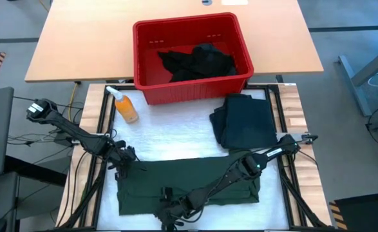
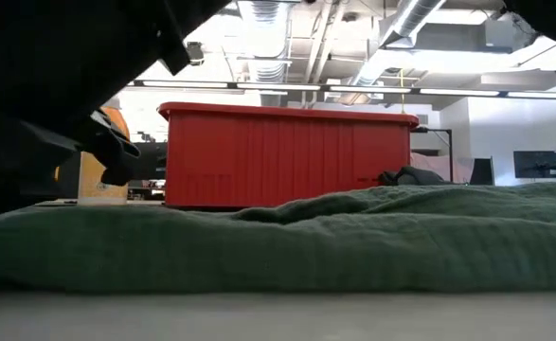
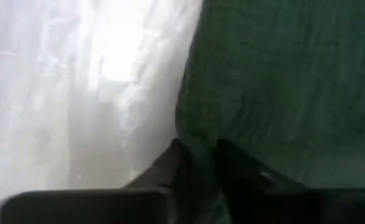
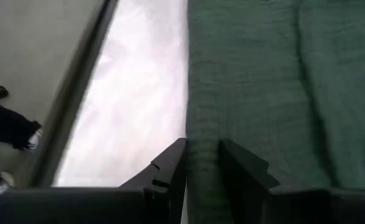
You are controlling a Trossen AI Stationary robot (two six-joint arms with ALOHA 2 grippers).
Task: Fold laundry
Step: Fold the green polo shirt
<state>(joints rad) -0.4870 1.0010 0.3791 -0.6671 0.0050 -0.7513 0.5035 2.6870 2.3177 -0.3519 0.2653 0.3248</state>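
A dark green shirt (image 1: pixel 189 187) lies spread flat on the white-covered table near its front edge; in the low view its cloth (image 2: pixel 353 237) fills the foreground. My left gripper (image 1: pixel 121 169) is at the shirt's far left corner, shut on its far edge. My right gripper (image 1: pixel 169 216) reaches across the shirt to its near edge, left of the middle, and is shut on cloth there. A folded dark garment (image 1: pixel 246 119) lies flat at the back right. My left gripper (image 3: pixel 198 168) pinches the green shirt's far edge (image 3: pixel 191 140) between its two fingers, coming steeply from above. The cloth lies on the table; how many layers it has cannot be told. My right gripper (image 4: pixel 201 165) pinches the shirt's near edge (image 4: pixel 198 143) between its two fingers, slanting down from the right. The cloth around the fingers lies flat on the table.
A red bin (image 1: pixel 192 58) with black clothes (image 1: pixel 198 61) stands at the back centre, also in the low view (image 2: pixel 287 156). An orange spray bottle (image 1: pixel 125 106) stands left of the bin. Bare white table cover (image 1: pixel 169 129) lies between the bin and the green shirt.
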